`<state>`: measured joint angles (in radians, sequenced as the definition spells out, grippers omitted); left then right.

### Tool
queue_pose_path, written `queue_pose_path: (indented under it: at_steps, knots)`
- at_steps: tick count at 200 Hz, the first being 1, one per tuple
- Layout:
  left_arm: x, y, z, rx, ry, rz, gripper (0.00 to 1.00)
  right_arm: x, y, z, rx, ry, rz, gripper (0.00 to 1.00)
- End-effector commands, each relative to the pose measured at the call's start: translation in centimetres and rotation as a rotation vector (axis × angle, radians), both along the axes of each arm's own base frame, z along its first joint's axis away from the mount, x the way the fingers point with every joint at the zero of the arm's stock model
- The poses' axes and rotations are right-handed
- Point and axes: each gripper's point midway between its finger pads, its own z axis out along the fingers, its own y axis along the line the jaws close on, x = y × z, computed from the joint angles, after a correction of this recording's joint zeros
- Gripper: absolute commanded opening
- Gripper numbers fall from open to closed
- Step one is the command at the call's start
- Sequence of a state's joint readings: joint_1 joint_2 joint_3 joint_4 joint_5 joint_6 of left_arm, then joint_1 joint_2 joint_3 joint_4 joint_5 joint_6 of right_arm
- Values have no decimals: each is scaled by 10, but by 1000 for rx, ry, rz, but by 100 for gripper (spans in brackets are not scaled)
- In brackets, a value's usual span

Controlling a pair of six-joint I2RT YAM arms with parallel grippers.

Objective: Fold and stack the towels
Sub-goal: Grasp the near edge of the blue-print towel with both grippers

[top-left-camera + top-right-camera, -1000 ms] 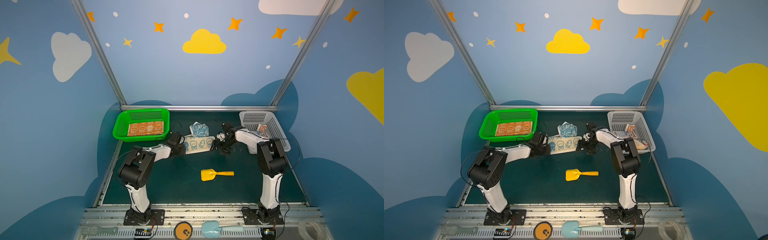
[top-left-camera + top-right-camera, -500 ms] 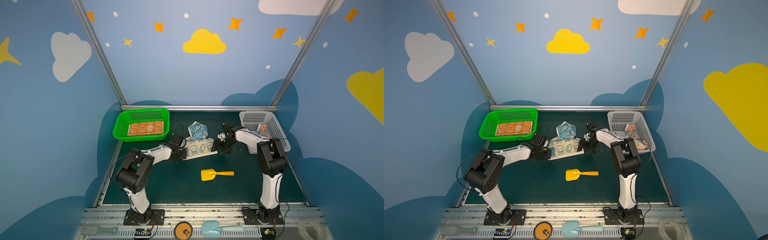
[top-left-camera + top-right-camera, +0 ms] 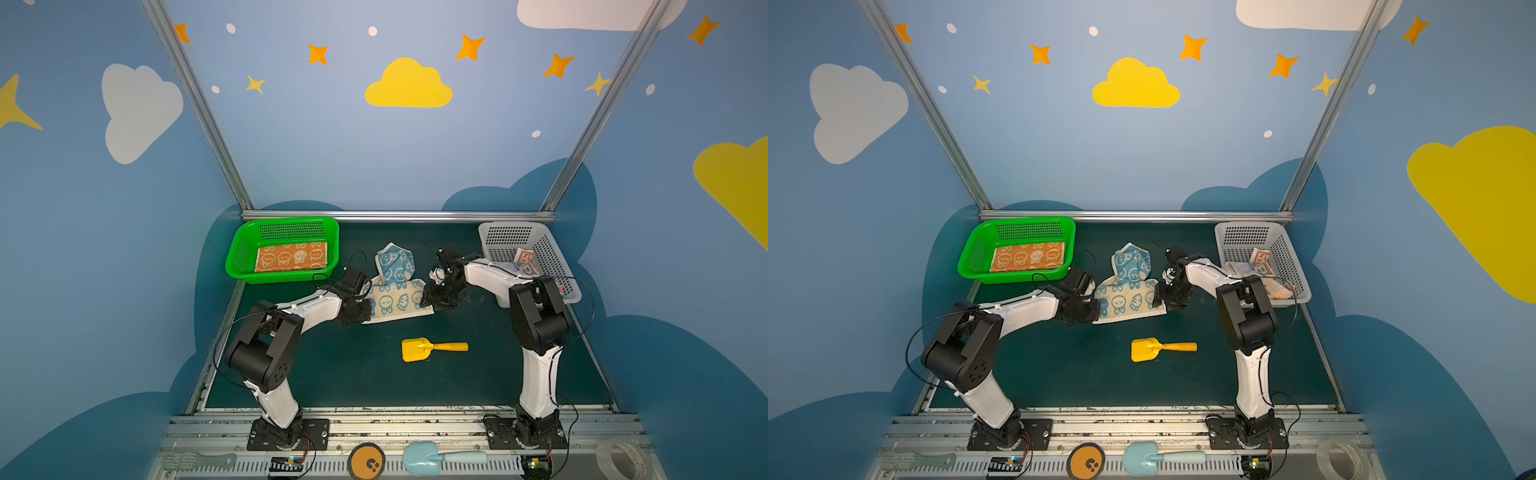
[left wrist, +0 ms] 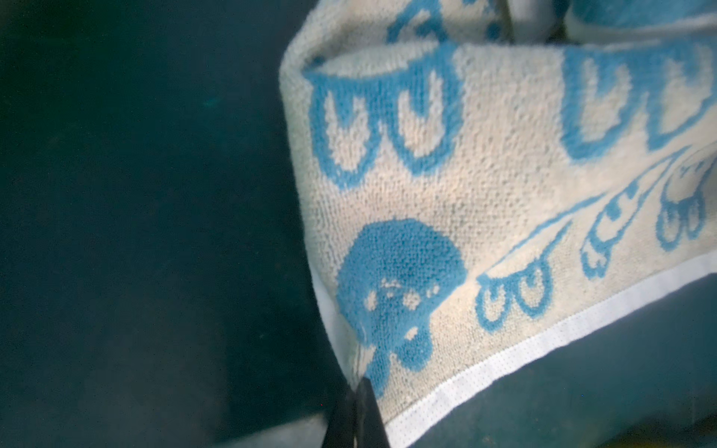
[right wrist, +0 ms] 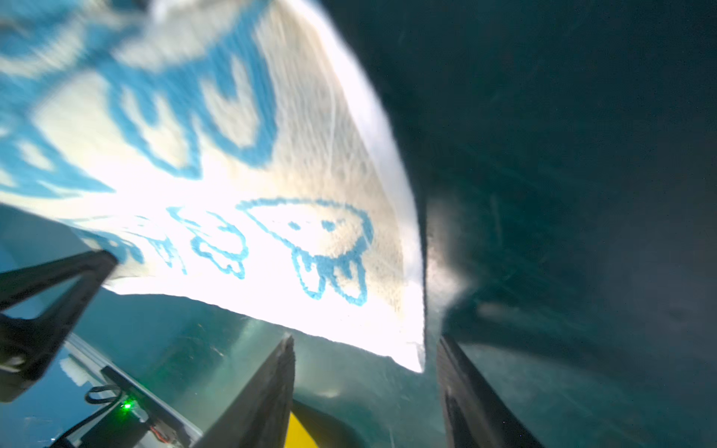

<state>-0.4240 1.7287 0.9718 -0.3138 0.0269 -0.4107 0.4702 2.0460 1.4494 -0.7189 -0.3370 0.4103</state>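
Done: the orange terry towel with white faces (image 3: 291,257) lies folded in the green plastic basket (image 3: 286,277).

In progress: the cream towel with blue faces (image 3: 395,301) lies between the baskets. One corner is clamped by the left gripper (image 4: 359,388); the other sits between the parted jaws of the right gripper (image 5: 366,343).

Remaining: the lettered cream towel (image 3: 524,259), crumpled in the grey perforated plastic basket (image 3: 555,257).

A dark green tabletop (image 3: 353,374) is seen in both top views. Set on it are a green basket (image 3: 240,254) far left, a grey basket (image 3: 508,237) far right, a cream-blue towel (image 3: 395,300) between them, and a yellow shovel (image 3: 419,349) nearer the front.
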Motion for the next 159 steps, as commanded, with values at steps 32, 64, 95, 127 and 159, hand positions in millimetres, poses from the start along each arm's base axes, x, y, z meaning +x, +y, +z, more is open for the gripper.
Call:
queue_pose_path:
  at_steps: [32,64,95,127,159]
  knots:
    - [-5,5,-2,18,13,-1,3,-19,-13,-23,-159,33,39,51]
    - [-6,6,-3,22,15,1,3,-25,-19,-35,-285,33,81,42]
    - [-6,8,-5,24,18,4,3,-31,-21,-46,-373,38,119,36]
    - [-6,8,-8,21,23,8,3,-38,-20,-58,-420,55,141,23]
    - [-7,9,-12,24,32,10,3,-44,-10,-62,-412,62,165,8]
